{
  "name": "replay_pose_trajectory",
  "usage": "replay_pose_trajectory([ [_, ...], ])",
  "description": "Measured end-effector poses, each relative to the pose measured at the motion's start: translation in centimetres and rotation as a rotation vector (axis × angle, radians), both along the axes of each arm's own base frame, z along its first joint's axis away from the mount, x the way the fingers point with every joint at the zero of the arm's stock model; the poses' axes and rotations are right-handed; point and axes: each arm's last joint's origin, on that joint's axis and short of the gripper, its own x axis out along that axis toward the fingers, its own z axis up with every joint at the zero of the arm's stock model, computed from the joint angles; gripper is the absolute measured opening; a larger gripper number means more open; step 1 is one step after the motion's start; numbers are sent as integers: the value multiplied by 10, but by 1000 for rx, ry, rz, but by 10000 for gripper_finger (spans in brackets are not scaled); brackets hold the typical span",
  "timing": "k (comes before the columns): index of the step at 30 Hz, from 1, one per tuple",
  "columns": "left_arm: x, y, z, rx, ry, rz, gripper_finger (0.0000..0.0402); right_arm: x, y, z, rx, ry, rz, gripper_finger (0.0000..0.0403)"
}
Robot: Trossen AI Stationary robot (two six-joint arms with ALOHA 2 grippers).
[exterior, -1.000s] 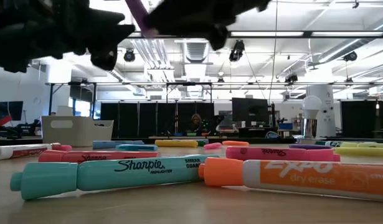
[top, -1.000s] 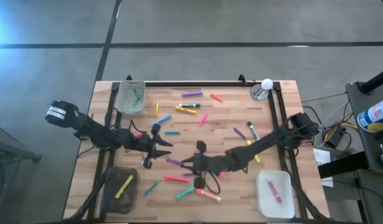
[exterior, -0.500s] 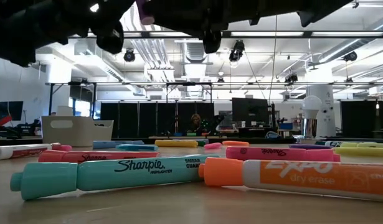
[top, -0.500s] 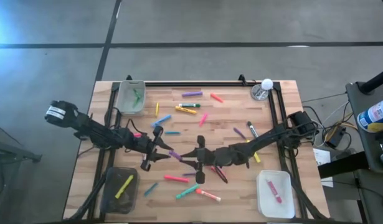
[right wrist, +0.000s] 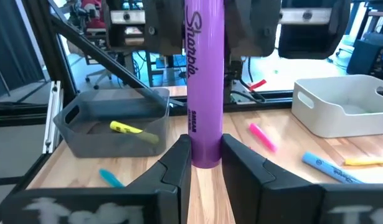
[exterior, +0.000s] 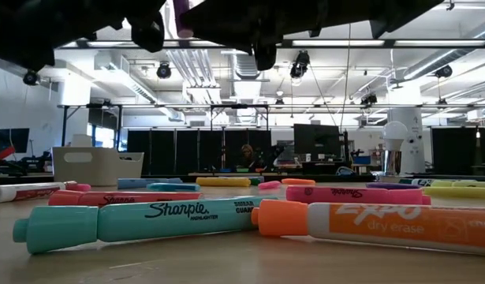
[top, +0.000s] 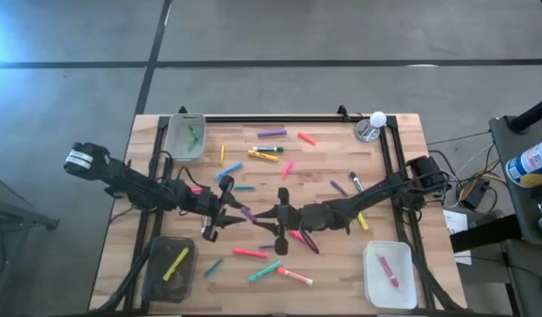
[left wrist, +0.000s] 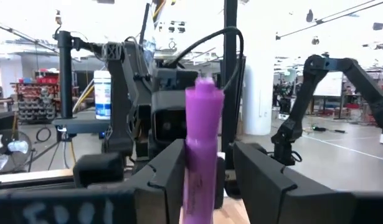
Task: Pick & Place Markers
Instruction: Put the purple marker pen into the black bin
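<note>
Gripping purple marker (right wrist: 203, 81): right hand (right wrist: 203, 163) | left hand (left wrist: 207, 165) agape around its far end | pink marker (right wrist: 262, 137) on table below

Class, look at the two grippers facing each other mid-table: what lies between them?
A purple marker, shown in the high view, spans from right gripper to left gripper; both wrist views show it too.
</note>
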Motion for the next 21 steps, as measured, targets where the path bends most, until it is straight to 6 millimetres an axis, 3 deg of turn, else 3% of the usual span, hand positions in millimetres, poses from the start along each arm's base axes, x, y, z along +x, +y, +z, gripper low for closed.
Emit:
replay_pose_trajectory([
  [10, 8, -2, 9, -3, 6, 14, 127, 0, 0, -1, -7, 12, 23, 72],
  [17, 9, -2, 9, 18, 19, 21, 61, 0, 1, -2, -9, 26, 40, 81],
  [21, 9, 0, 9, 3, 24, 81, 55, 0, 0, -3, -12, 28, 29, 105],
])
